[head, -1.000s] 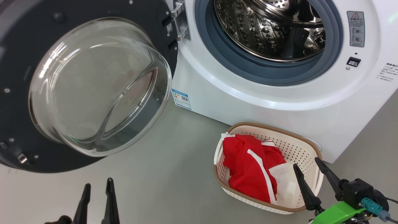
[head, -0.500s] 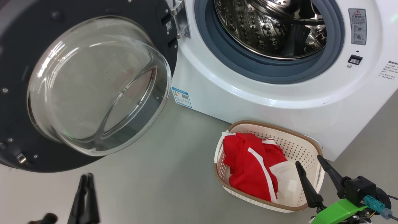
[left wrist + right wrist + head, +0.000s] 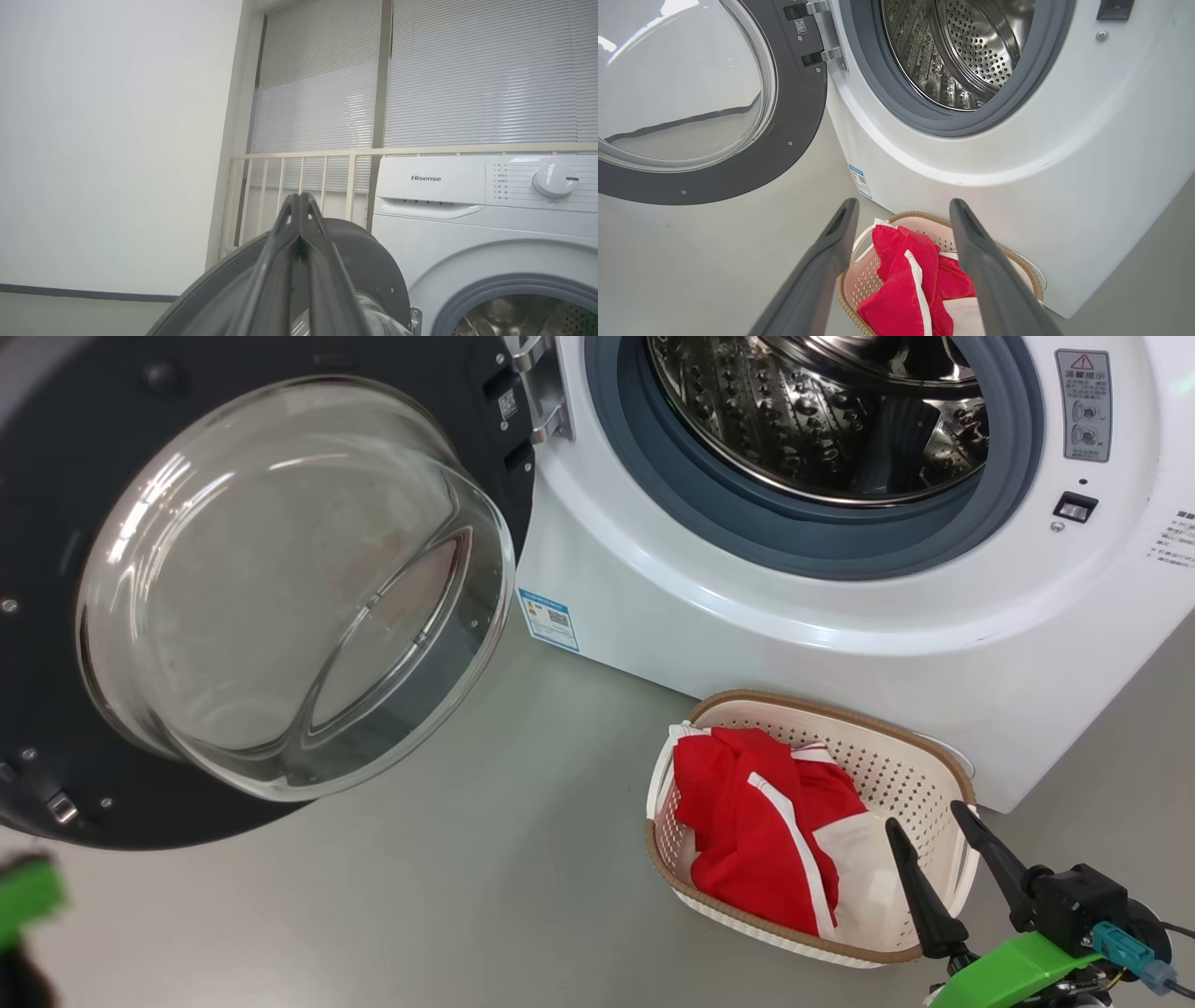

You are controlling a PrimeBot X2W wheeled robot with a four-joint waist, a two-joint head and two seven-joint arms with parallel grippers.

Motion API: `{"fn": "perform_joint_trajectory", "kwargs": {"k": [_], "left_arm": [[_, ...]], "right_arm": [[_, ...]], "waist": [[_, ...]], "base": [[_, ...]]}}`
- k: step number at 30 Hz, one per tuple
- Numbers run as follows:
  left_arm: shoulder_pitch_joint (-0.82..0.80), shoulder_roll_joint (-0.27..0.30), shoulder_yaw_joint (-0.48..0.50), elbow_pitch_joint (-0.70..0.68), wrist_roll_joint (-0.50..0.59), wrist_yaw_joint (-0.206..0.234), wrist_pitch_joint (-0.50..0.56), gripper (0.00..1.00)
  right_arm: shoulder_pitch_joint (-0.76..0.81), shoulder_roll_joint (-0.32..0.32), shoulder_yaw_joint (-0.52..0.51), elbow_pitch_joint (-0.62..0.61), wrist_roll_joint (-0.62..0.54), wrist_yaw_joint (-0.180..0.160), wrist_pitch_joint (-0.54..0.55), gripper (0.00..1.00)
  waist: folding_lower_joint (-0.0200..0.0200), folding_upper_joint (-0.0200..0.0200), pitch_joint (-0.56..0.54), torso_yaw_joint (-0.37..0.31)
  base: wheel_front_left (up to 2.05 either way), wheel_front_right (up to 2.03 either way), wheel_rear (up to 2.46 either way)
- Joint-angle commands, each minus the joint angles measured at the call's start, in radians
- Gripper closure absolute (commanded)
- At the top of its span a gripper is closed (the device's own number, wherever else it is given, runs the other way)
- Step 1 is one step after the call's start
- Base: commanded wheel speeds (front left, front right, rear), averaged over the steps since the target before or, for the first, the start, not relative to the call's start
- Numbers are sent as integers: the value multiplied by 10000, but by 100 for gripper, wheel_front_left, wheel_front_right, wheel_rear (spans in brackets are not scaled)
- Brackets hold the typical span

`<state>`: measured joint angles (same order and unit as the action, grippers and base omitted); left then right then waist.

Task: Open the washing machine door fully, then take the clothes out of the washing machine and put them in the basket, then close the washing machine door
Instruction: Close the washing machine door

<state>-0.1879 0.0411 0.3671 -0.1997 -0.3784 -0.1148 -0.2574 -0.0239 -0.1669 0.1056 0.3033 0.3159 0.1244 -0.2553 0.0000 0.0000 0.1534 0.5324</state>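
Note:
The washing machine (image 3: 840, 635) stands with its round black-rimmed door (image 3: 56, 476) swung wide to the left, glass bowl (image 3: 280, 588) facing me. Nothing lies in its steel drum (image 3: 794, 420). The red and white clothes (image 3: 738, 812) lie bunched in the cream basket (image 3: 920, 747) on the floor against the machine's front. My right gripper (image 3: 924, 814) is open just over the basket's near right rim, nothing between its fingers; in its wrist view this gripper (image 3: 903, 203) frames the clothes (image 3: 896, 280). My left gripper (image 3: 299, 198) is shut and empty, pointing upward in front of the door's outer edge (image 3: 373, 266).
A blurred green part of my left arm (image 3: 26, 894) sits at the lower left edge. Grey floor (image 3: 485, 896) lies open between door and basket. Behind the machine are a pale railing (image 3: 303, 158), window blinds and a white wall (image 3: 107, 140).
My left gripper's fingers closed together and slid out of the head view at the lower left, leaving a green blur there. The right gripper barely moved. The camera shifted slightly.

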Motion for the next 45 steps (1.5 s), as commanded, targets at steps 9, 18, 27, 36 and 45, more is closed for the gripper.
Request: {"fn": "perform_joint_trajectory", "kwargs": {"k": [9, 18, 27, 36, 45], "left_arm": [[-3383, 3208, 1448, 2192, -2358, -155, -24, 100], [-5415, 4911, 1865, 6862, -4657, -157, 1948, 100], [-6861, 5667, 1113, 10305, -5704, -41, 5817, 100], [-7083, 5668, 280, 10828, -6088, -120, 8333, 100], [-6644, 5472, 171, 10409, -6759, -151, 9484, 100]], "right_arm": [[14, 48, -75, -366, -45, 63, -65, 0], [208, 172, -363, -543, -135, 63, -65, 0], [365, 183, -524, -663, -200, 63, -65, 0], [430, 192, -604, -745, -221, 63, -65, 0], [499, 257, -712, -774, -252, 63, -65, 0]], "waist": [[0, 0, 65, -8], [0, 0, 182, -7], [0, 0, 363, 50], [0, 0, 472, 85], [0, 0, 466, 57]], "base": [[0, 0, 0], [0, 0, 0], [0, 0, 0], [0, 0, 0], [0, 0, 0]]}}
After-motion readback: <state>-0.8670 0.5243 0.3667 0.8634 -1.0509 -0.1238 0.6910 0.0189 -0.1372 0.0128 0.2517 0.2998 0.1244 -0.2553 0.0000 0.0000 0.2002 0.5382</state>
